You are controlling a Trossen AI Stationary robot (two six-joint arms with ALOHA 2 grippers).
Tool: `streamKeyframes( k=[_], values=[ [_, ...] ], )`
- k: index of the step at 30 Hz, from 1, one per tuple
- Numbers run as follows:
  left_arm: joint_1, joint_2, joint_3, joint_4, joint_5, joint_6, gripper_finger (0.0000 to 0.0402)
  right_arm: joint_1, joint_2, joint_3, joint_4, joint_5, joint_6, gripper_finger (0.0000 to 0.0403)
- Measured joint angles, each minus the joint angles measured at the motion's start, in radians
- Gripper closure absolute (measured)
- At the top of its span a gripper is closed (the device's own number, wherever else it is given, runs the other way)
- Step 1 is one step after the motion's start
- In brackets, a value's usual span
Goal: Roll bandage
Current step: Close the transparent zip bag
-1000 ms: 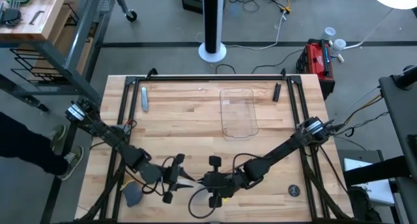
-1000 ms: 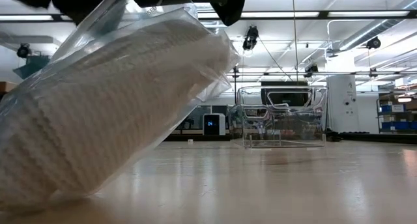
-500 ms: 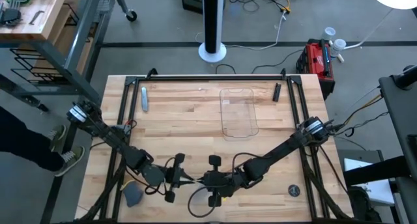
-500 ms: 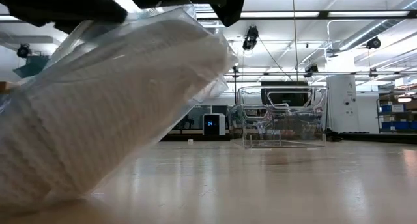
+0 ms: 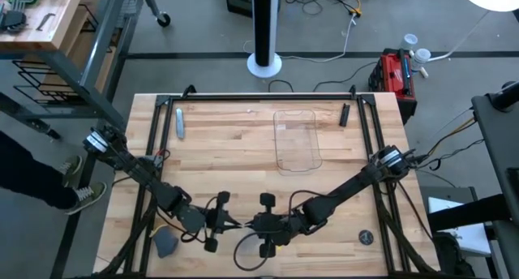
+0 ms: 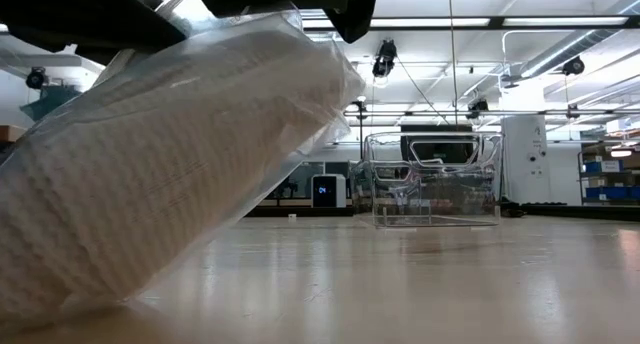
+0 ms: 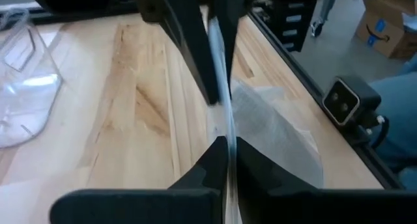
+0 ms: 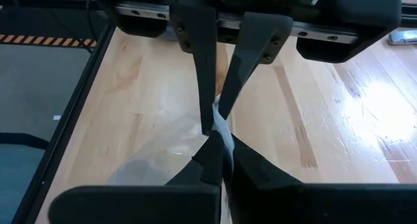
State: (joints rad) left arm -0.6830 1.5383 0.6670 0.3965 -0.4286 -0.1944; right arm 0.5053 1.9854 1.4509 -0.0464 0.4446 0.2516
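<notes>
Both grippers meet nose to nose at the table's near edge. Left gripper point(image 5: 229, 225) and right gripper point(image 5: 246, 225) each pinch the crinkly clear wrapper point(image 6: 330, 79) along its top seam. One bandage point(image 6: 170, 174), waffle-textured white gauze, hangs inside, just below the fingertips, tilted, its low end on the wood table point(image 5: 235, 149). One clear tray point(image 5: 297, 139) sits well beyond.

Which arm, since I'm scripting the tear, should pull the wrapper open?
Left, only slightly. The left gripper and right gripper face each other, both shut on the wrapper, so either could pull. The left arm looks less stretched, with bare table nearby.
</notes>
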Motion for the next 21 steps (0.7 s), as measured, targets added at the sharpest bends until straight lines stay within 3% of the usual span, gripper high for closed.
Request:
streamKeyframes(
  k=[21],
  values=[
    [-0.006, -0.003, 0.002, -0.006, 0.008, -0.007, 0.0401, 0.009, -0.016, 0.000, -0.002, 0.021, -0.007, 0.0403]
  ],
)
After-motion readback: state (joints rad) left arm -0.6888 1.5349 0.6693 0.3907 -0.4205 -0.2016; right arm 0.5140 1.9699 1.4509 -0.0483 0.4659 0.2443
